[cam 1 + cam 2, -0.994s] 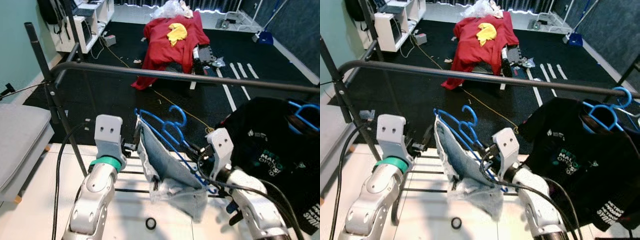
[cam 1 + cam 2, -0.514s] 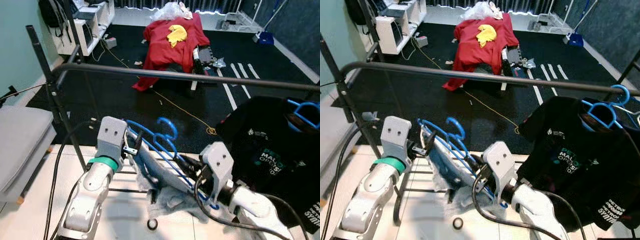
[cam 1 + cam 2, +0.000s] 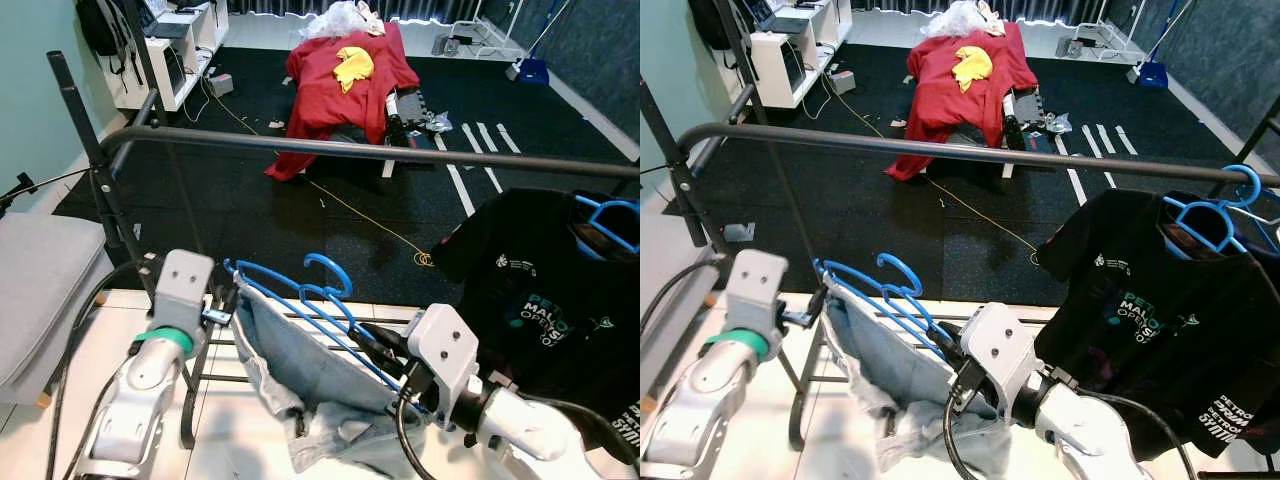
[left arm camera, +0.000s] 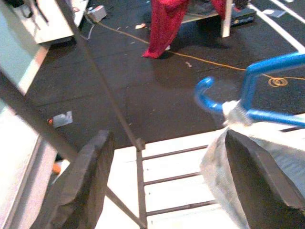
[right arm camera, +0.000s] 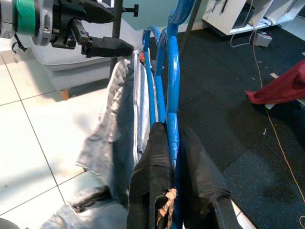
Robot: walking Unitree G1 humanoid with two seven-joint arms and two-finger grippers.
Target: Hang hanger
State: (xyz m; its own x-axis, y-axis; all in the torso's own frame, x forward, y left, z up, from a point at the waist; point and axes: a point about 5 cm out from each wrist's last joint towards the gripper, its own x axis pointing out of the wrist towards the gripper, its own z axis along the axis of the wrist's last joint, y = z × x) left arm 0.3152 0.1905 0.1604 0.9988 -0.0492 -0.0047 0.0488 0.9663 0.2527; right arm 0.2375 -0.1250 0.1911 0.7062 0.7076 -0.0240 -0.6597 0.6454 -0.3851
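Your right gripper (image 5: 172, 157) clamps the blue hanger (image 3: 300, 305) low in the frame, well below the rail.

In the head views the hanger, draped with a pale grey garment (image 3: 300, 375), sits at lower centre, tilted, its hook (image 3: 898, 268) pointing up toward the dark clothes rail (image 3: 350, 150) that crosses the upper half of the frame. Your left gripper (image 4: 167, 176) is spread wide at lower left, one finger beside the garment's edge, grasping nothing. At right, a black T-shirt (image 3: 1150, 310) hangs from the rail on a second blue hanger (image 3: 1205, 210). A red cloth (image 3: 340, 85) lies over a low table on the black floor at top centre.
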